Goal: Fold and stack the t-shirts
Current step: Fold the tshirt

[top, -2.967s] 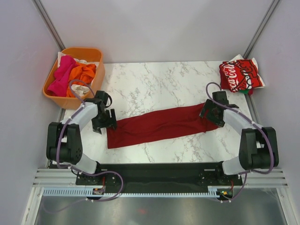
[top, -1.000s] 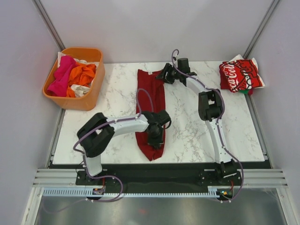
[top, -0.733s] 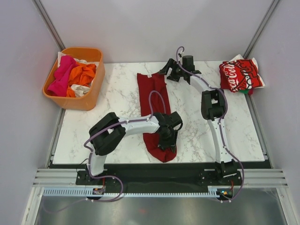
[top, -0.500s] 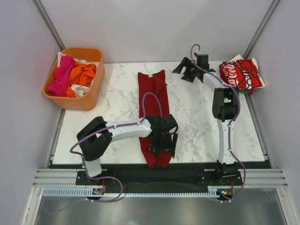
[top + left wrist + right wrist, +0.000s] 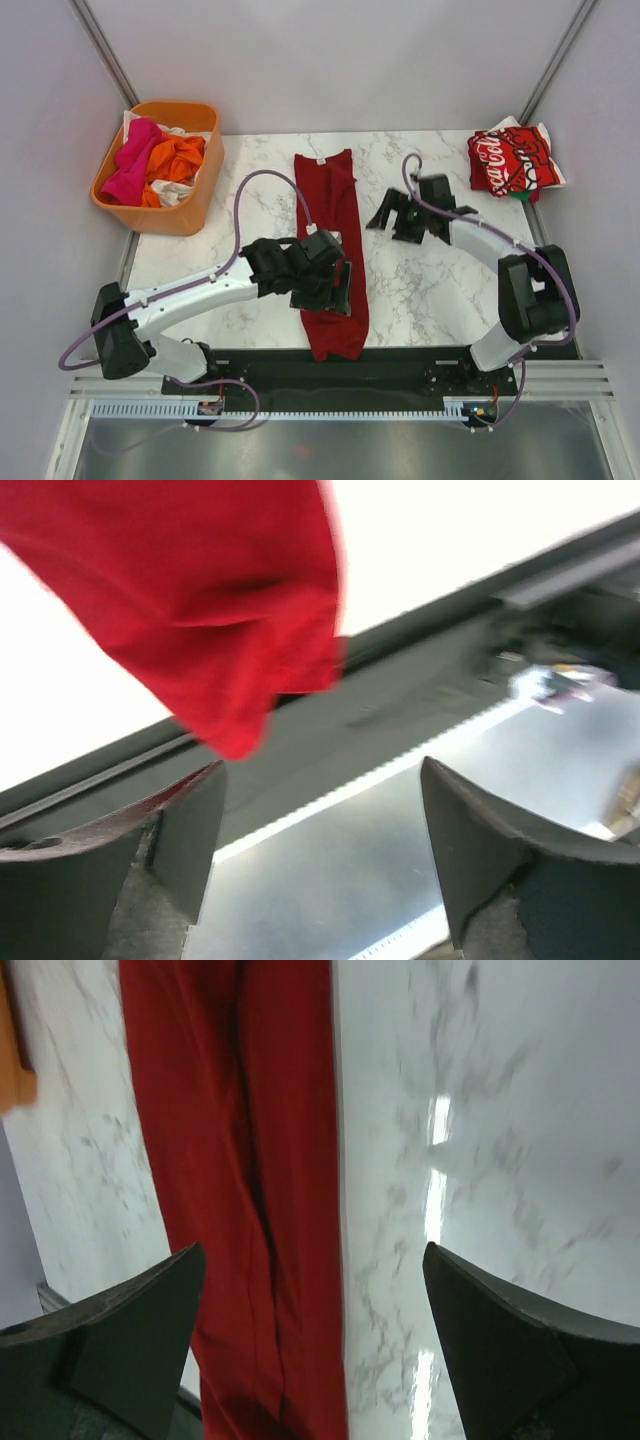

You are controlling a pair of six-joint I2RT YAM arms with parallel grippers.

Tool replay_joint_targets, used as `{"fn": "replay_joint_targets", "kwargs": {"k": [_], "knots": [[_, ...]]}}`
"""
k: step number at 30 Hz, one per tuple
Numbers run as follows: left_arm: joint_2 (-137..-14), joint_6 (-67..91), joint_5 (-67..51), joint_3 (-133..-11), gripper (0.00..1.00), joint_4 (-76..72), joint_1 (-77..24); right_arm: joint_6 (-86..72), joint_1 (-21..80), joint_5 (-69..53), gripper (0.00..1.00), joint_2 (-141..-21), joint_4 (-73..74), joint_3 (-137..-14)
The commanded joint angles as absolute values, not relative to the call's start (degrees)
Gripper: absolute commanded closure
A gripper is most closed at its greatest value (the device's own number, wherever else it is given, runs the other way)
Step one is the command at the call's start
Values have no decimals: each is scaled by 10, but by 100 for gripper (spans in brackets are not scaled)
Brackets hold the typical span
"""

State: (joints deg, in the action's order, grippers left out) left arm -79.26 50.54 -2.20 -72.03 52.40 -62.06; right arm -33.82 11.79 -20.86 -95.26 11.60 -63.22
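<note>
Two sets of jaws wide apart, nothing held. Left gripper (image 5: 343,288) over the near middle of the marble table (image 5: 440,300), right gripper (image 5: 384,214) over its bare right-of-centre. Dark-red t-shirt (image 5: 325,190) folded to a narrow strip down the table's middle, near end draped past the near edge. Coca-Cola t-shirt (image 5: 512,160) at the table's far right corner. Pink, orange and white t-shirts (image 5: 150,160) in an orange tub (image 5: 185,215) on its far left corner.
</note>
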Motion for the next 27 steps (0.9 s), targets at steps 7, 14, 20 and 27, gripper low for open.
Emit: {"fn": "replay_joint_targets", "kwargs": {"k": [7, 14, 20, 27], "knots": [[-846, 503, 66, -598, 24, 454, -618, -398, 189, -214, 11, -721, 105, -354], [-921, 526, 69, -575, 32, 437, -619, -425, 232, -217, 25, -628, 125, -274], [-920, 543, 59, -543, 71, 424, -621, -447, 265, -219, 27, -619, 99, -227], [-831, 599, 46, -479, 97, 421, -639, -472, 314, -213, 29, -642, 65, -214]]}}
